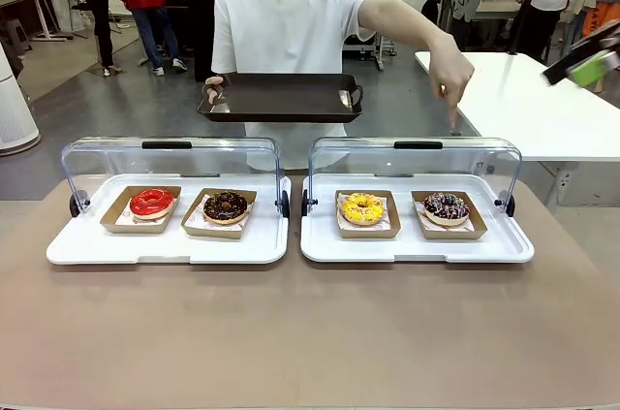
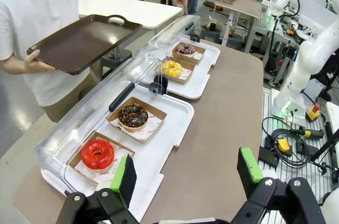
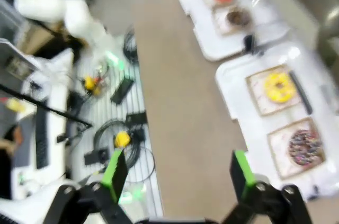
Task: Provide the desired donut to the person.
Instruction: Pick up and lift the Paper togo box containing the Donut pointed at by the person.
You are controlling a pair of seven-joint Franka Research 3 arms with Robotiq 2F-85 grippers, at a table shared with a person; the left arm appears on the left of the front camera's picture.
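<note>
The person stands at the far side, holds a dark tray in one hand and points a finger down over the rightmost donut. Four donuts sit in brown paper boats: red, chocolate, yellow and dark sprinkled donut. My left gripper hangs open above the table's left end, near the red donut. My right gripper is open high over the right end, with the sprinkled donut below it; it appears blurred at the upper right.
The donuts lie in two white display trays, each with its clear lid tipped back open. Bare brown tabletop stretches in front. A white table stands behind on the right. Cables and control boxes lie beside the table.
</note>
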